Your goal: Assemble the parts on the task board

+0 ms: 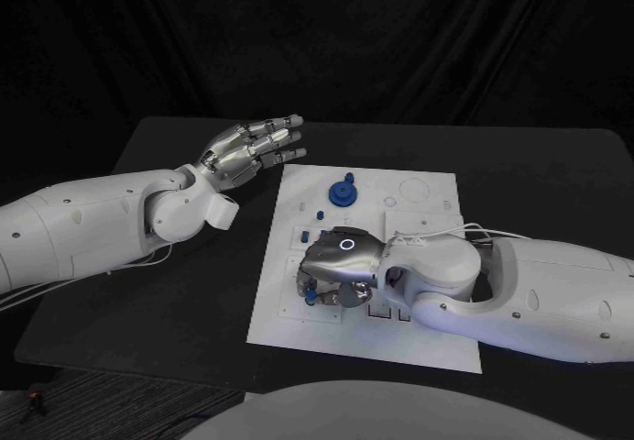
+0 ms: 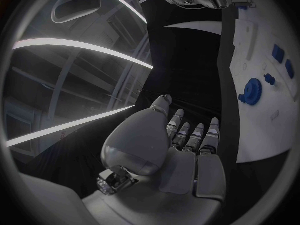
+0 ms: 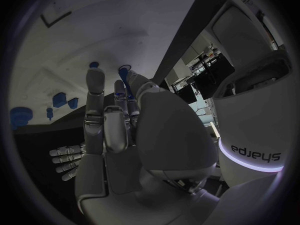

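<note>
Working low over the near left part of the white board (image 1: 423,339), my right robot hand (image 1: 341,266) has its fingers curled down around a small blue part (image 1: 310,297). From the head view I cannot tell whether the fingers truly pinch that part or only rest against it; in the right wrist view, blue shows just past my fingertips (image 3: 94,80), but the contact itself is hidden. My left robot hand (image 1: 251,147) hangs over the black bench (image 1: 146,302) just beside the board's far left corner, fingers straight and spread, holding nothing.

The rest of the work waits further up the board: a round blue gear (image 1: 344,192) sits near the far edge, with a couple of small blue blocks (image 1: 322,215) between it and my right robot hand.

As I judge it, the step is seating this small part in its slot. To do it well I should keep my wrist steady, press straight down rather than at a slant, and let the fingers loosen only once the part sits flush. My left robot hand could press the board's edge so the board does not slide.
</note>
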